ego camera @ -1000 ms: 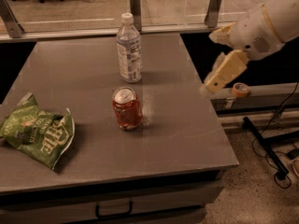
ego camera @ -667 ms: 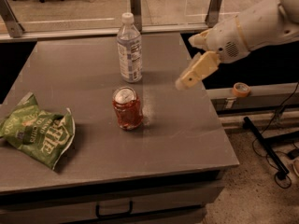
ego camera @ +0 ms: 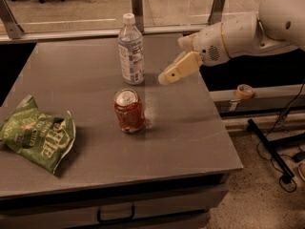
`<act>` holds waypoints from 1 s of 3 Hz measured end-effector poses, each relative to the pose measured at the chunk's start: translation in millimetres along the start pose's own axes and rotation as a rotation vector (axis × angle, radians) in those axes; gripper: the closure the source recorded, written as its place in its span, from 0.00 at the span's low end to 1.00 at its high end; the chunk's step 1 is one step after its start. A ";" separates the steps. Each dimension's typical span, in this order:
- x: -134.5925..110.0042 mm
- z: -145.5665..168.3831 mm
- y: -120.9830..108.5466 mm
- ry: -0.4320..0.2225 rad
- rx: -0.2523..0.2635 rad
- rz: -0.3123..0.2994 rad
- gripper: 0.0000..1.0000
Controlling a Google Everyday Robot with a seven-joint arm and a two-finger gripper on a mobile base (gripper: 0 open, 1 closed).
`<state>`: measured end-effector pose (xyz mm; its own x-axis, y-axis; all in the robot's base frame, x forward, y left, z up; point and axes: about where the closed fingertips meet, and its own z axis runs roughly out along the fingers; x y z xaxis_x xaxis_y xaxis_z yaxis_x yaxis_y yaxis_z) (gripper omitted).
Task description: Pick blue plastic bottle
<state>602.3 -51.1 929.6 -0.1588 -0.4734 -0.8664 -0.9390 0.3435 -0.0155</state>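
Three items are set out on a grey table [ego camera: 190, 142], with the gripper [ego camera: 175, 69] held above its right side.

Nearest, a green chip bag [ego camera: 35, 137] is laid flat at the left edge. A red can [ego camera: 128, 111] is stood upright near the middle, well apart from the bag. Beyond the can, the blue plastic bottle [ego camera: 131, 51] is stood upright toward the far edge, white cap on. The gripper is held just right of the bottle at about label height, apart from it and angled down toward it; the jaws are wide open. The white arm [ego camera: 248, 32] is extended in from the right. A roll of tape [ego camera: 245, 90] is seen on a ledge off the table's right side.
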 end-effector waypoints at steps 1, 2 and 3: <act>0.7 4.4 1.5 -0.019 0.000 0.012 0.00; -6.1 36.8 2.7 -0.074 -0.014 0.012 0.00; -18.6 69.1 -1.1 -0.136 -0.022 -0.006 0.00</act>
<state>627.3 13.4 911.3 -0.1118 -0.3610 -0.9259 -0.9467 0.3220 -0.0112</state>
